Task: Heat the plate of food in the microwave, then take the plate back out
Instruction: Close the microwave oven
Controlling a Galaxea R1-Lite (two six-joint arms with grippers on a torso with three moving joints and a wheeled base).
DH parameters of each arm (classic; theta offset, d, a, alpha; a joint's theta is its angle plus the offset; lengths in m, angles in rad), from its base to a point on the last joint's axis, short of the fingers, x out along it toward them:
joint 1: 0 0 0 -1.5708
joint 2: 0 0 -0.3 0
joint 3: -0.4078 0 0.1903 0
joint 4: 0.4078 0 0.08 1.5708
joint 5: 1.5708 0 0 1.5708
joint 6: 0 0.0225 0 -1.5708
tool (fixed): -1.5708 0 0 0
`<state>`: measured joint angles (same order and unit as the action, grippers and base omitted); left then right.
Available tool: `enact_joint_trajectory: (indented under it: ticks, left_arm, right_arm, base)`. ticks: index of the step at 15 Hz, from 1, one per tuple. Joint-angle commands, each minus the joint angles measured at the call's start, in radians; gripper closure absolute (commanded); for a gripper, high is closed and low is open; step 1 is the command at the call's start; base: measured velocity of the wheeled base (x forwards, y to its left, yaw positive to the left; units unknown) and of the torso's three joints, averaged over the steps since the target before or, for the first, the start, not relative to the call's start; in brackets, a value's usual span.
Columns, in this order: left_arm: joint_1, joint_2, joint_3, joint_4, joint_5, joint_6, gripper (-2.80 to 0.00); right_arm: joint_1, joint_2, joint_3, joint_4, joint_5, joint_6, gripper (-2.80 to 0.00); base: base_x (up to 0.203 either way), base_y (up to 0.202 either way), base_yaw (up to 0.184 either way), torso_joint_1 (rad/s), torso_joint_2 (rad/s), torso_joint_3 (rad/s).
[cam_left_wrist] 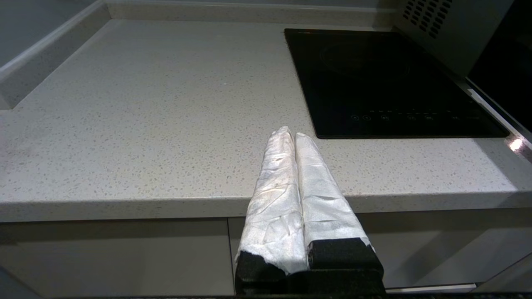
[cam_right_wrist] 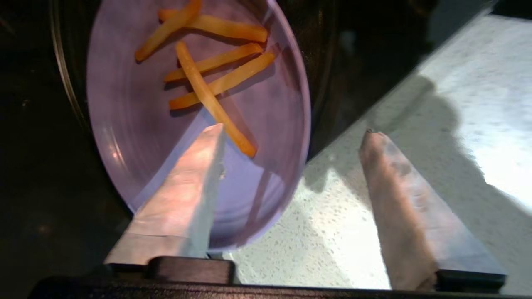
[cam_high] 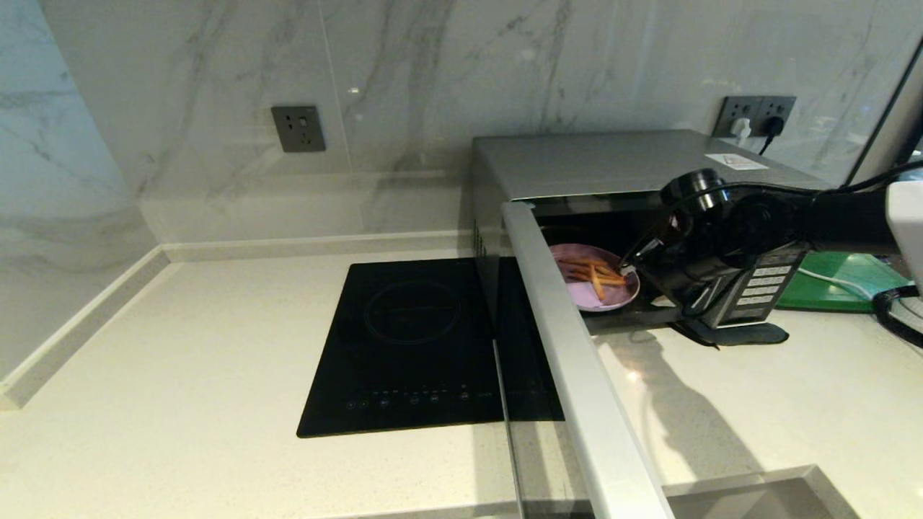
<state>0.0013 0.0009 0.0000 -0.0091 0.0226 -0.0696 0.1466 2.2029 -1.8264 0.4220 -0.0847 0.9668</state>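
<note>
The silver microwave [cam_high: 613,162] stands at the back right with its door [cam_high: 570,346] swung open toward me. The lilac plate of food [cam_high: 613,297] sits at the mouth of the cavity, with several orange fries [cam_high: 595,274] on it. My right gripper [cam_high: 633,268] reaches in from the right. In the right wrist view the right gripper [cam_right_wrist: 293,129] is open and straddles the rim of the plate [cam_right_wrist: 124,116]: one finger lies over the plate near the fries [cam_right_wrist: 208,91], the other is outside it above the counter. My left gripper [cam_left_wrist: 291,133] is shut and empty, raised above the counter's front edge.
A flat black induction hob [cam_high: 418,339] lies left of the microwave, and the open door hangs over its right side. A green tray [cam_high: 844,285] and cables lie at the far right. The microwave's button panel [cam_high: 764,285] is beside my right wrist. A sink rim [cam_high: 757,497] shows at the bottom right.
</note>
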Motion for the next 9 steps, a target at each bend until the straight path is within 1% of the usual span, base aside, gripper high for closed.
enact_joint_trajectory:
  ticks: [1, 3, 7, 9]
  left_arm:
    - [0.0, 0.001, 0.0, 0.0, 0.0, -0.001, 0.0]
    - [0.0, 0.001, 0.0, 0.0, 0.0, -0.001, 0.0]
    - [0.0, 0.001, 0.0, 0.0, 0.0, -0.001, 0.0]
    - [0.0, 0.001, 0.0, 0.0, 0.0, -0.001, 0.0]
  right_arm:
    - [-0.001, -0.119, 0.084, 0.003, -0.03, -0.004, -2.8]
    - [-0.002, -0.231, 0.19, 0.003, -0.054, -0.042, -2.8]
    - [-0.002, -0.482, 0.452, 0.0, -0.148, -0.115, -2.8]
    - [-0.001, -0.609, 0.548, 0.002, -0.174, -0.135, -2.8]
  base:
    - [0.0, 0.0, 0.0, 0.0, 0.0, 0.0]
    - [0.0, 0.0, 0.0, 0.0, 0.0, 0.0]
    - [0.0, 0.0, 0.0, 0.0, 0.0, 0.0]
    - [0.0, 0.0, 0.0, 0.0, 0.0, 0.0]
